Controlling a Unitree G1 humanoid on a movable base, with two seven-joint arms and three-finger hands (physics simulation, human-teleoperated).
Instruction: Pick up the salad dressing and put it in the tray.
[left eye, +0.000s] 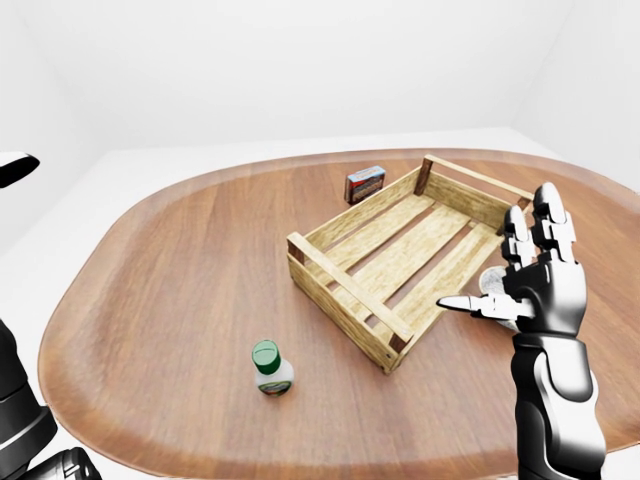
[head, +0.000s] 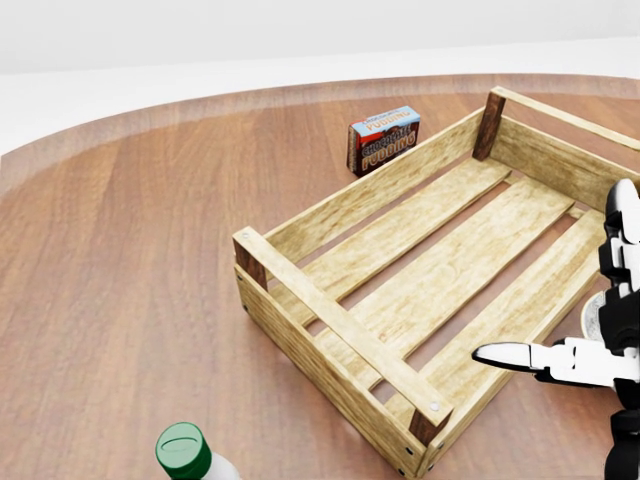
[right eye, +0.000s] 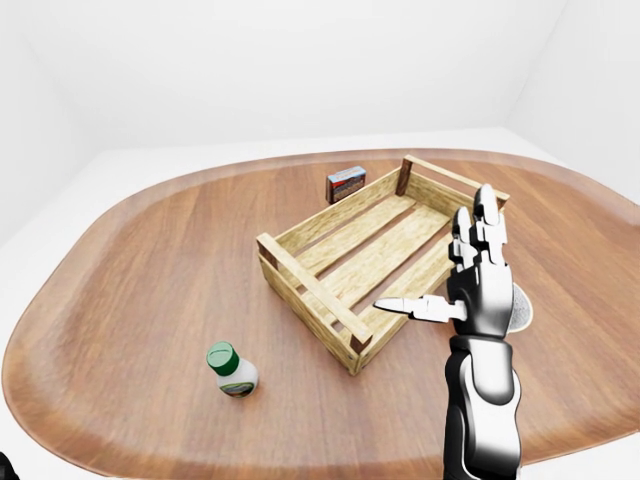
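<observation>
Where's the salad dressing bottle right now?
In the left-eye view the salad dressing bottle stands upright on the wooden table, lower centre, apart from the wooden tray on its lower-left side.

I'm looking down on a broad oval wooden table (right eye: 130, 260), reddish-brown, with the grain running lengthwise and a paler band tracing its rounded edge. Past that edge the floor (left eye: 200, 160) is plain white. White walls (right eye: 280, 60) close the room in on three sides, meeting at soft vertical corners at the upper left and upper right. The light is even and diffuse, casting only faint shadows onto the tabletop.
</observation>
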